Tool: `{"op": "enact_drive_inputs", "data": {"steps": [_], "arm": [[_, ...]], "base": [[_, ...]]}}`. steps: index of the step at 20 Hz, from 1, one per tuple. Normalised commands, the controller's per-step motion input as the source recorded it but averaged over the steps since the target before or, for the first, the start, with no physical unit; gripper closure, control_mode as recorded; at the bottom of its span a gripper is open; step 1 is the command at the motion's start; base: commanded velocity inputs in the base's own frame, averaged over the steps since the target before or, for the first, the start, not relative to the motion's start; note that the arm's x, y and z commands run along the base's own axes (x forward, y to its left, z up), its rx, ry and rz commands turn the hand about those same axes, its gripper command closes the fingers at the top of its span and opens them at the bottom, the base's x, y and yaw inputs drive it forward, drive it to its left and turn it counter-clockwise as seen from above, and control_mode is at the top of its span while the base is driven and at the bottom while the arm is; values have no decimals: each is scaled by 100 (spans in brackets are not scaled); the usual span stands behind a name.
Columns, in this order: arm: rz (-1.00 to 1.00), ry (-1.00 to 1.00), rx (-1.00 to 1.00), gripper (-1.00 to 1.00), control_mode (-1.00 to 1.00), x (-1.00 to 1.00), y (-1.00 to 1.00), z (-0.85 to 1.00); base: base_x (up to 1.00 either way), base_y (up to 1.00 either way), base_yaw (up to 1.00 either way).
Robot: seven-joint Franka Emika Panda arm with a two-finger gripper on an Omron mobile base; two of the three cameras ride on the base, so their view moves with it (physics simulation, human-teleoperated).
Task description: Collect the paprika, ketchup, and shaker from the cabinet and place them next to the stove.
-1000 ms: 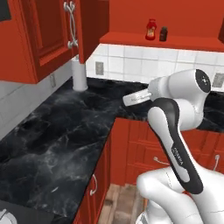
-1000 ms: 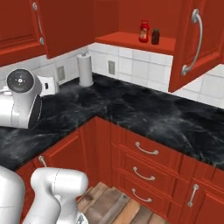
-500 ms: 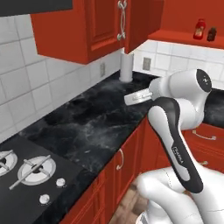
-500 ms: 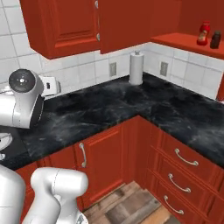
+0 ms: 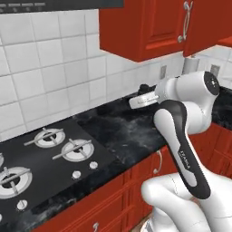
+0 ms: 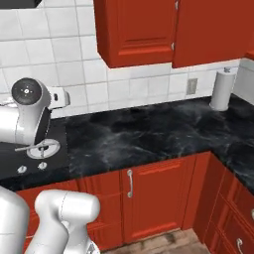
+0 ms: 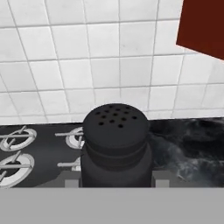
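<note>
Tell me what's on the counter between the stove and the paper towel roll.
Nothing stands there: in the right base view the black marble counter runs bare from the stove to the paper towel roll.

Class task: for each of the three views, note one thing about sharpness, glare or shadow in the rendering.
Hand view: the all-black perforated shaker looms large and crisp. Left base view: the flat black gas cooktop shows soft grey sheen, no hard shadows. Right base view: the black marble counter looks mottled and slightly soft.
</note>
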Motion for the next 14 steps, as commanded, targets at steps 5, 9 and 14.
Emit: {"op": "enact_drive_inputs", "data": {"steps": [5, 9, 14], "arm": [[0, 0, 0, 100, 100, 0, 0, 0], [0, 0, 0, 100, 100, 0, 0, 0], [0, 0, 0, 100, 100, 0, 0, 0]], "base": [[47, -18, 58], [61, -44, 48], [71, -58, 37]]}}
